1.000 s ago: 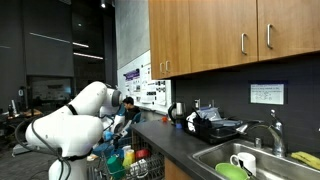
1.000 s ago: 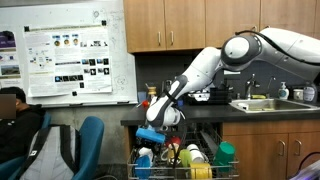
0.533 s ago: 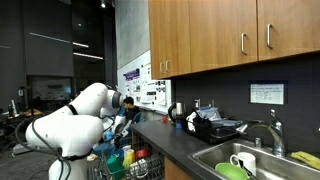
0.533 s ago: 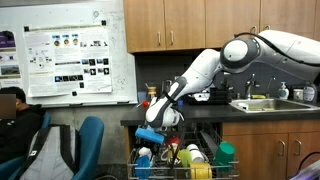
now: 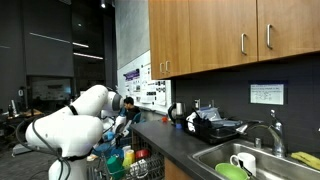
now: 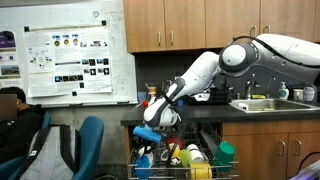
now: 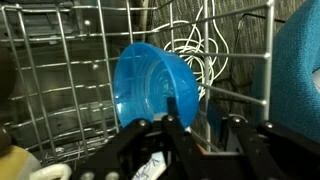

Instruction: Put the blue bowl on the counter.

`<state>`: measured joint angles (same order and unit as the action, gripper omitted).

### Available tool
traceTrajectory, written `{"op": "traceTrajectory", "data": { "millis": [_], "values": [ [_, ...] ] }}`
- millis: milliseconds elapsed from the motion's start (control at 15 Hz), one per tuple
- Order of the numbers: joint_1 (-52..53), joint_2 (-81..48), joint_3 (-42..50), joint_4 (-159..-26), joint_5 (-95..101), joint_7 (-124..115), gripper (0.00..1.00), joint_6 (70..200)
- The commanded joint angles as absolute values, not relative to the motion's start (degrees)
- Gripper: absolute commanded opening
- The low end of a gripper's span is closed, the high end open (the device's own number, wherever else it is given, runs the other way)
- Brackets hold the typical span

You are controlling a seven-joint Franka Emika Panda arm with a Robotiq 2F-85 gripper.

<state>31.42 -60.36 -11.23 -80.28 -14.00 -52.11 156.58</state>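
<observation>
The blue bowl [image 7: 150,85] stands on its edge in the wire dish rack [image 7: 60,90], its hollow side facing the wrist camera. My gripper [image 7: 205,120] straddles the bowl's right rim. One finger [image 7: 180,112] lies against the inside of the bowl. On the outside of the rim a small gap still shows in front of the second finger. In an exterior view the arm reaches down from the counter [image 6: 205,119] to the bowl [image 6: 147,133] in the pulled-out rack [image 6: 170,165]. The dark counter [image 5: 175,140] runs toward the sink [image 5: 262,158].
The rack also holds a green cup [image 6: 226,154], yellow dishware [image 6: 200,172] and red pieces. A green bowl [image 5: 232,171] and a white mug [image 5: 243,162] sit in the sink. Appliances stand at the counter's back [image 5: 176,112]. A person [image 6: 15,105] and a blue chair [image 6: 90,135] are beside the rack.
The jaws have narrowed from wide open to close around the bowl's rim. The arm has hardly moved; the bowl looks very slightly shifted.
</observation>
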Motion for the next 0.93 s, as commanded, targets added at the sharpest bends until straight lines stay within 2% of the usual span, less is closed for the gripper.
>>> {"op": "traceTrajectory", "data": {
  "millis": [0, 133, 200, 867],
  "values": [
    [31.1, -62.7, -12.3, -79.3, -15.3, -51.4, 0.05, 157.5],
    [31.1, -63.1, -12.8, -80.7, -15.9, -51.8, 0.01, 159.4],
    [31.1, -62.8, -12.8, -81.7, -16.1, -52.0, 0.05, 160.2],
    [32.1, -52.5, -12.9, -97.0, -20.1, -52.4, 0.05, 175.6]
  ]
}}
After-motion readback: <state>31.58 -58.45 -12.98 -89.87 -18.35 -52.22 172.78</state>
